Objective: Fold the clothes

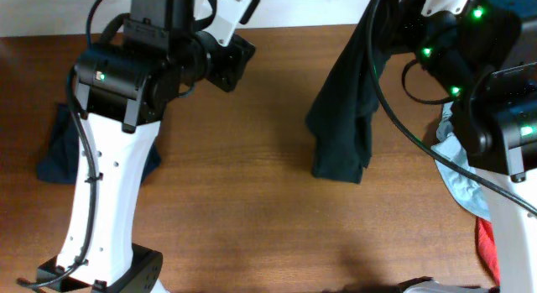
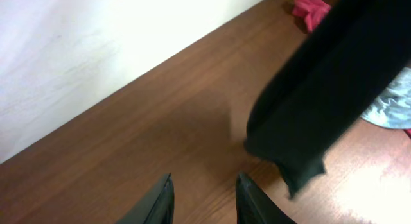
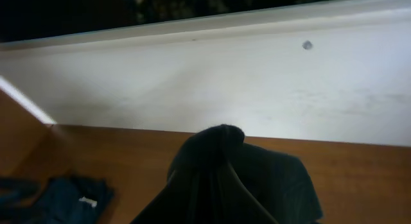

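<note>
While the dark garment (image 1: 340,117) hangs from the right gripper, whose hold I cannot tell, long axis roughly 12-to-6 overhead down to the table (image 1: 252,209), the spread, empty left gripper (image 2: 204,198) sees it at 2 o'clock.

Brown wooden table (image 1: 252,159), plain white wall (image 3: 257,89) behind, dark band (image 3: 192,6) above it, possibly a window

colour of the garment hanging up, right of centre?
Hanging garment: plain near-black, no pattern. Overhead view shows it best.
</note>
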`<state>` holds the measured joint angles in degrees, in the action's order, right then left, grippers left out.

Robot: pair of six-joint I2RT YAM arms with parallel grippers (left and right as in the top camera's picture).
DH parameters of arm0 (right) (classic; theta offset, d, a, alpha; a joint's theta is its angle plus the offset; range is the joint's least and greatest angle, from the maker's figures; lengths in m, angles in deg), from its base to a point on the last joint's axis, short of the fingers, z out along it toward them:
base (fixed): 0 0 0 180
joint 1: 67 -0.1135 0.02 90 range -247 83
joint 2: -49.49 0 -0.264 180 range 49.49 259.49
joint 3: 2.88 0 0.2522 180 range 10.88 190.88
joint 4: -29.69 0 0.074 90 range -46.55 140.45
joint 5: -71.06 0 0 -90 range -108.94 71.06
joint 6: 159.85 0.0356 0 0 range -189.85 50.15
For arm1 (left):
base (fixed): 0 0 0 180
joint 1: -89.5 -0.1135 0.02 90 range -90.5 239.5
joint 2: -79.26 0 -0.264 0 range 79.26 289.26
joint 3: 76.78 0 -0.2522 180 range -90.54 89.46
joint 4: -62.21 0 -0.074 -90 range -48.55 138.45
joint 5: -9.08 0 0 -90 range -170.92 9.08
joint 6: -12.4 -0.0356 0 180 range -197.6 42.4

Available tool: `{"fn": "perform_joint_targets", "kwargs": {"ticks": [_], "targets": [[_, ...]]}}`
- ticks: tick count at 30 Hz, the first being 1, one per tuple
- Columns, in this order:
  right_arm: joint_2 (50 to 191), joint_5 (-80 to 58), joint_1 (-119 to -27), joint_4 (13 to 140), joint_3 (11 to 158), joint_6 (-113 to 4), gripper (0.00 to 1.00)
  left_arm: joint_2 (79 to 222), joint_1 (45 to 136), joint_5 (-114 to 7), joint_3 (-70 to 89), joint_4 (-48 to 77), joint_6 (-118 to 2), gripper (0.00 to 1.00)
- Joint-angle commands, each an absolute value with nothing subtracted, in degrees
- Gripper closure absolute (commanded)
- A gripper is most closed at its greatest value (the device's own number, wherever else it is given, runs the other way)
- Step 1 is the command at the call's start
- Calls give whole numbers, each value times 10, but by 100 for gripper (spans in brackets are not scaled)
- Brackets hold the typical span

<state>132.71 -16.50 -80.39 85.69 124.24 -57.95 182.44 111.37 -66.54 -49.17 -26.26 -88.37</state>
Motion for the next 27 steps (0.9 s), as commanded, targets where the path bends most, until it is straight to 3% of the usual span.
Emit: {"fn": "perform_joint_targets", "kwargs": {"ticks": [1,9,27], "targets": [[1323,-296,-825,871,1265,-525,96,1819,1122,-669,-493,-272,-906,67],[1323,-454,-839,929,1289,-467,96,1822,1124,-668,-472,-272,-906,67],[1323,-512,-839,919,1323,-370,96,1827,1214,-667,-355,-228,-906,68]]}}
